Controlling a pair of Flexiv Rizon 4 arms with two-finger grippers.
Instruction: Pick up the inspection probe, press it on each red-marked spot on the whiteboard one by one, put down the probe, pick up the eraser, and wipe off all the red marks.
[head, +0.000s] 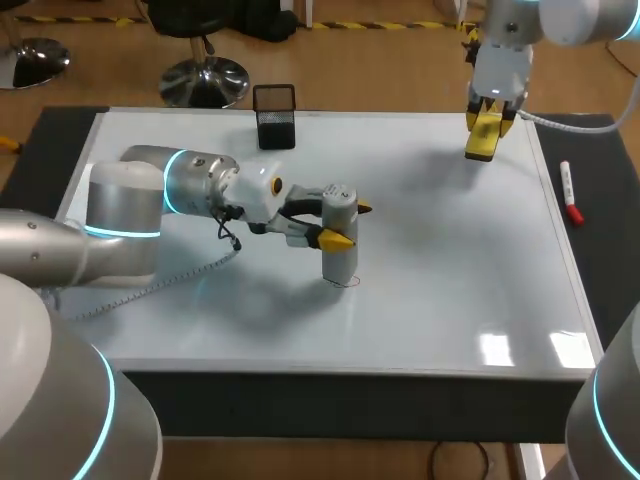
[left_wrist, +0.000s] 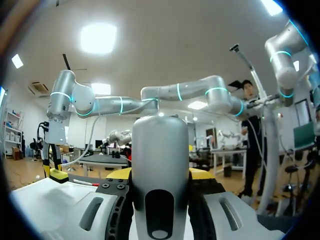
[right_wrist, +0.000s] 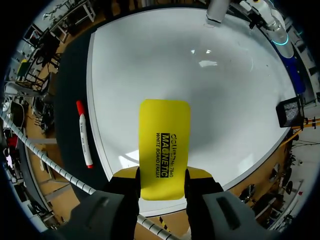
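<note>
A silver cylindrical probe (head: 340, 262) stands upright on the whiteboard (head: 450, 260), near its middle. My left gripper (head: 347, 224) is shut on its upper part from the side. A faint red mark (head: 352, 283) lies at the probe's foot. In the left wrist view the probe (left_wrist: 159, 145) fills the space between the fingers of the left gripper (left_wrist: 160, 175). My right gripper (head: 490, 118) hangs above the board's far right corner, shut on a yellow eraser (head: 482, 142). In the right wrist view the eraser (right_wrist: 164, 145) sticks out ahead of the right gripper (right_wrist: 161, 175), over the whiteboard (right_wrist: 175, 65).
A black mesh pen holder (head: 274, 117) stands at the board's far edge, left of centre. A red-capped marker (head: 570, 192) lies on the dark table just off the board's right edge, and it shows as the marker (right_wrist: 84, 134) beside the eraser.
</note>
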